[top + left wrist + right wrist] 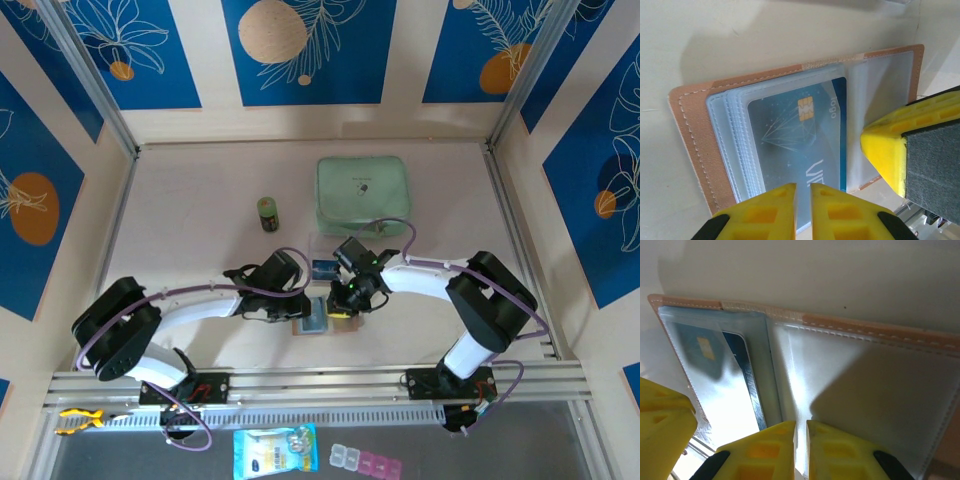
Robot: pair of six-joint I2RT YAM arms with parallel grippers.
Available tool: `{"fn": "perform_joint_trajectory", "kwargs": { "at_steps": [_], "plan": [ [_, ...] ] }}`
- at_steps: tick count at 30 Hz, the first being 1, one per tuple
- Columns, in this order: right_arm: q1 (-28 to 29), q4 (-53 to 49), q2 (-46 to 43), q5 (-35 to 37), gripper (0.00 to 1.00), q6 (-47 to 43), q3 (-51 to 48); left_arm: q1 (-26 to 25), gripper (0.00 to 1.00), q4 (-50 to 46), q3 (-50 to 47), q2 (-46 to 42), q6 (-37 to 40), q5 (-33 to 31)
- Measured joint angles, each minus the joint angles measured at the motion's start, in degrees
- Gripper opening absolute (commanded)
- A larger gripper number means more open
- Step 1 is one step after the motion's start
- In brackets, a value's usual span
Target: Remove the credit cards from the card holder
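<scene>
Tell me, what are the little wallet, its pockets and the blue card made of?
Wallet: looks like tan leather or fake leather, matte, with stitched edges. Pockets: clear, shiny soft plastic; light glares off them. Card: smooth plastic, probably, with a gold metal-looking chip.

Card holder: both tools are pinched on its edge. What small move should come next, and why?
Probably open the right tool and shift it to the bare strip of the blue credit card beside the fold. That card sits in a clear sleeve of the card holder, only this strip poking out, and the left tool pinches the sleeve's edge, anchoring it.
</scene>
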Motion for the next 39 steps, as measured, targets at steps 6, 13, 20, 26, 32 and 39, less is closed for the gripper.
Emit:
{"fn": "perform_joint_trajectory", "kwargs": {
  "at_steps": [6, 13, 20, 26, 32, 39],
  "plan": [
    [0.15, -0.76, 0.04, 0.42, 0.14, 0.31, 0.0, 0.0, 0.13, -0.24, 0.0, 0.07, 0.22, -0.02],
    [0.94, -1.66, 0.04, 0.79, 0.14, 0.72, 0.0, 0.0, 0.13, -0.79, 0.0, 0.46, 1.44, -0.31],
    [1.51, -2.29, -0.02, 1.68, 0.14, 0.74, 0.0, 0.0, 0.12, -1.49, 0.0, 0.46, 1.51, -0.5],
    [1.22, -2.56, -0.15, 2.12, 0.14, 0.7, 0.0, 0.0, 0.12, -1.64, 0.0, 0.48, 1.51, -0.52],
    [0.07, -2.58, -0.15, 2.08, 0.14, 0.48, 0.0, 0.0, 0.12, -1.66, 0.0, 0.46, 1.49, -0.52],
    [-0.31, -2.6, -0.09, 2.05, 0.14, -0.22, 0.02, 0.0, 0.12, -1.64, 0.0, 0.46, 1.49, -0.72]
  ]
}}
